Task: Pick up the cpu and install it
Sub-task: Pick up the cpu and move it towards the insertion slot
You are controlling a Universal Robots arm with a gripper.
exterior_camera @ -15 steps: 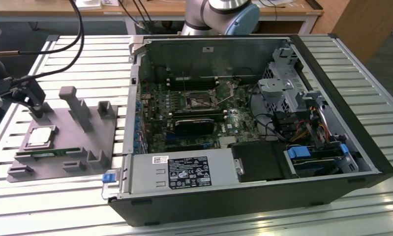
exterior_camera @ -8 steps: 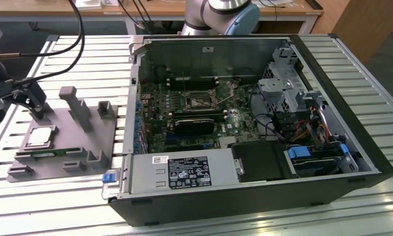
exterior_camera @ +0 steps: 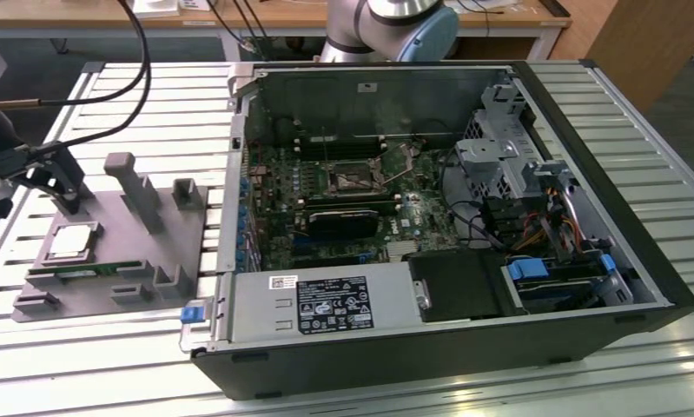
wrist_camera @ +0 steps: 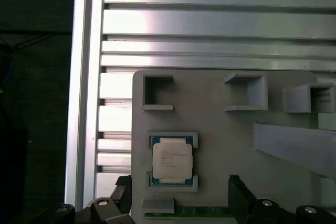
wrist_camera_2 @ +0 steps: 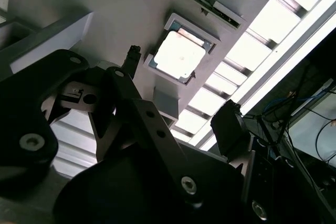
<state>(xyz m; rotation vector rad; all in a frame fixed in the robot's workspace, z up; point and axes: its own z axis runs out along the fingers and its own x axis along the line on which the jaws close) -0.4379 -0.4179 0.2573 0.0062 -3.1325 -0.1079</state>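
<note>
Plainly, little was done: the tool [wrist_camera: 179, 184] hung with its fingers spread wide and empty, one to each side of the cpu [wrist_camera: 171, 161] and apart from it. The cpu lay flat, silver top up, in its pocket on the grey tray [wrist_camera: 226, 145], which sat on the slatted surface [wrist_camera: 210, 22]. Lifting and installing were both left to do. Farther off lay the open computer case [exterior_camera: 439, 287] — its socket [exterior_camera: 353, 180] was too small to judge open or latched.
</note>
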